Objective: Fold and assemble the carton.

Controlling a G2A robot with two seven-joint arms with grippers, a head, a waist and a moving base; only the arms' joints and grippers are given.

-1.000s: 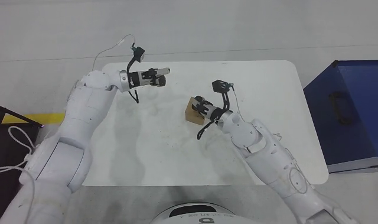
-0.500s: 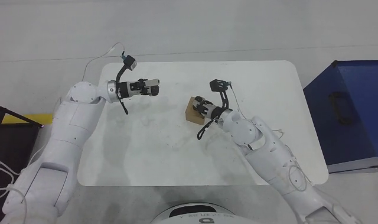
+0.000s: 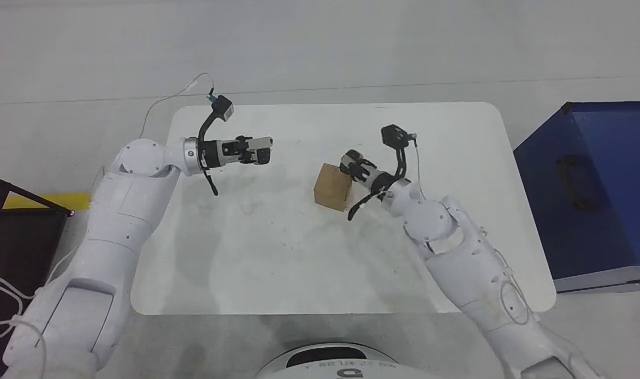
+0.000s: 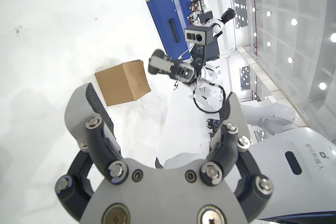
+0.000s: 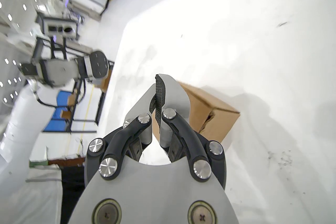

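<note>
A small brown carton (image 3: 331, 186) stands closed on the white table (image 3: 300, 269), near its middle. My right gripper (image 3: 349, 163) hovers just off the carton's far right corner, fingers shut with nothing between them. In the right wrist view the shut fingertips (image 5: 159, 89) sit in front of the carton (image 5: 210, 110), whose end flap shows a small gap. My left gripper (image 3: 264, 151) hangs open over the far left part of the table, well apart from the carton. In the left wrist view the open left gripper (image 4: 160, 101) points at the carton (image 4: 122, 83), with the right gripper (image 4: 157, 64) beyond it.
A blue bin (image 3: 590, 194) stands off the table's right side. A dark frame (image 3: 22, 211) stands off the left side. The near half of the table is bare white surface with faint scuffs.
The right gripper has lifted off the carton and drawn back toward the far right. The left arm pulled back to the left a second ago and has since held still.
</note>
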